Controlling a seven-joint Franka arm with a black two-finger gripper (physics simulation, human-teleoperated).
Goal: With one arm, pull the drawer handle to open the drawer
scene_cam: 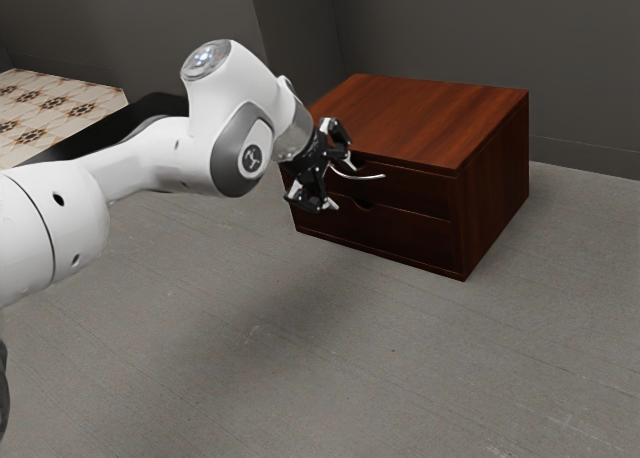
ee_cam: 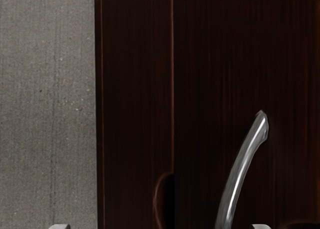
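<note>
A dark red-brown wooden cabinet (scene_cam: 430,118) with two drawers stands on the floor at the exterior view's right. The upper drawer (scene_cam: 415,188) carries a curved silver handle (scene_cam: 362,175). My black gripper (scene_cam: 335,173) is open at the handle's near end, one finger above it and one below, neither finger seen touching it. In the wrist view the handle (ee_cam: 245,164) runs up the upper drawer's front (ee_cam: 280,89), between my two fingertips (ee_cam: 60,226) and closer to one of them. The upper drawer front looks about level with the lower drawer (scene_cam: 385,228).
Grey floor (scene_cam: 330,358) spreads around the cabinet. A patterned tile patch (scene_cam: 50,103) lies at the far left. Dark walls stand behind the cabinet. The lower drawer front has a small rounded notch (ee_cam: 162,199) at its edge.
</note>
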